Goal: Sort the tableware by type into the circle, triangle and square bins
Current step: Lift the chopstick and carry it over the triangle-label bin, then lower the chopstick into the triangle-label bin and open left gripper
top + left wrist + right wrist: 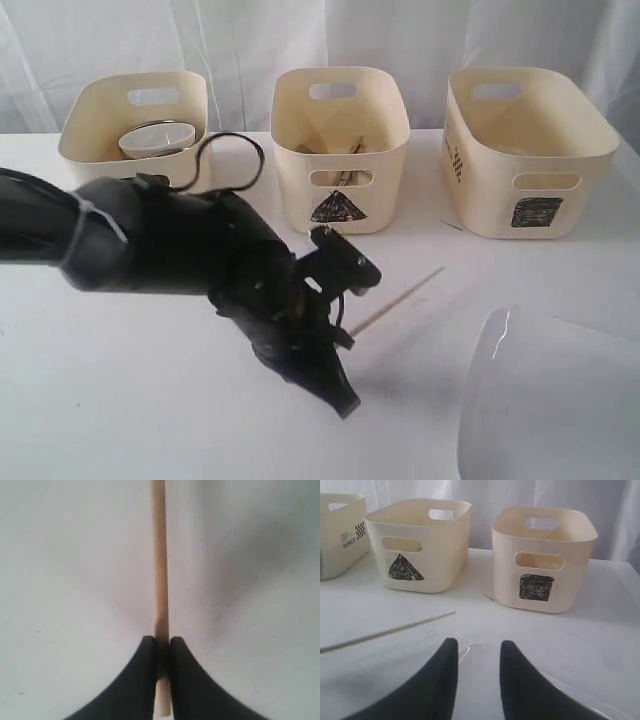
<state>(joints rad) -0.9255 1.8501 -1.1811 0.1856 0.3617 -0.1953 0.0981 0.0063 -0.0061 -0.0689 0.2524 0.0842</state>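
Note:
A wooden chopstick [400, 297] lies slanted on the white table in front of the triangle bin [340, 205]. My left gripper [343, 403] reaches down to the table and is shut on the chopstick [160, 555] near one end, its black fingers [142, 680] pinching it. The large white plate [550, 400] sits at the front right. Over that plate [477, 680] my right gripper [477, 645] stands open, jaws apart, gripping nothing. The square bin [530, 160] is at the back right. The left bin [100, 130] holds a bowl [157, 138]; my arm hides its mark.
The three tubs stand in a row along the table's back edge before a white curtain. The triangle bin [420, 545] and square bin [545, 565] face the right wrist camera, with the chopstick [390, 629] lying in front of them.

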